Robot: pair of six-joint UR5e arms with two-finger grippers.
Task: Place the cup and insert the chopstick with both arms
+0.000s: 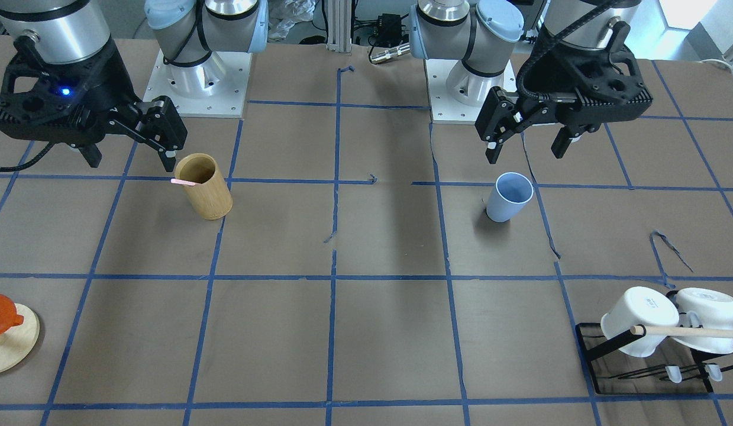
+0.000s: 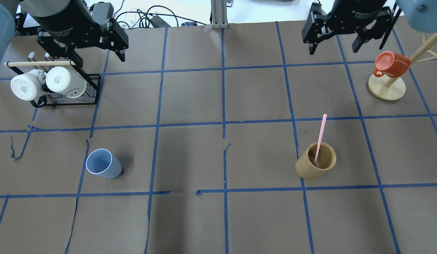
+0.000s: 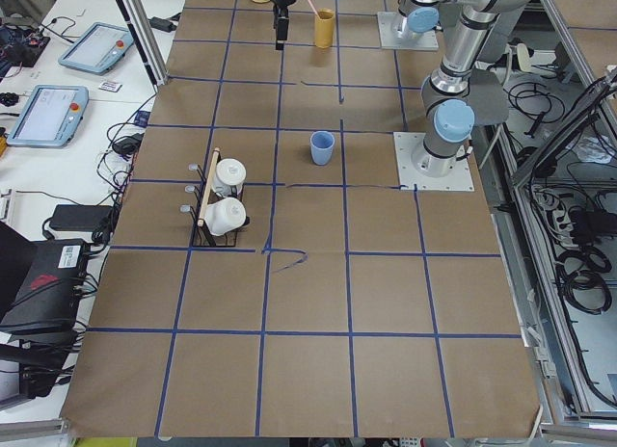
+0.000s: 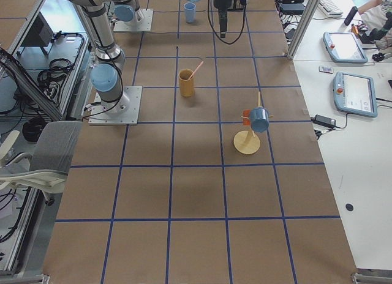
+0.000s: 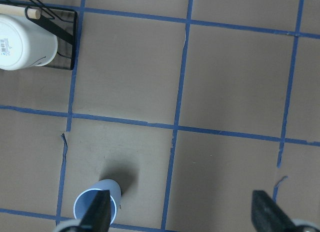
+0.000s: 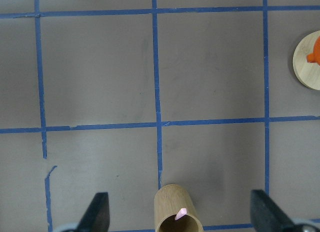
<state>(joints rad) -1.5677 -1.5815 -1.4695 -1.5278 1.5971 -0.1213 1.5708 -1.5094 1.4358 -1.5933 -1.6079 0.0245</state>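
Standing by the counter (image 2: 190,98) here. The biggest of the task pieces is the bamboo cup (image 2: 315,165), upright on the robot's right half. It looks stiff and thick-walled, probably with a bit of weight and a grippy surface, so I'd pinch it across the rim or around the body and not worry much.

The blue cup (image 2: 103,164) is upright over on the left half, well apart from the bamboo one. My guess is thin, light, smooth plastic, which tips or skids easily. I'd grab it over the lip, one finger in and one out, or squeeze gently across the wall.

Smallest is the pink chopstick (image 2: 321,135). It's already sitting inside the bamboo cup, leaning on the rim with the top poking out. It's thin, light, rigid and likely slippery, so take it mid-shaft with a firm pinch.

As for the tools, the left tool (image 1: 526,151) hangs above and just beyond the blue cup, fingers spread wide, holding nothing and touching nothing. The right tool (image 1: 131,160) is the same: wide open, empty, up beside the bamboo cup with no contact.
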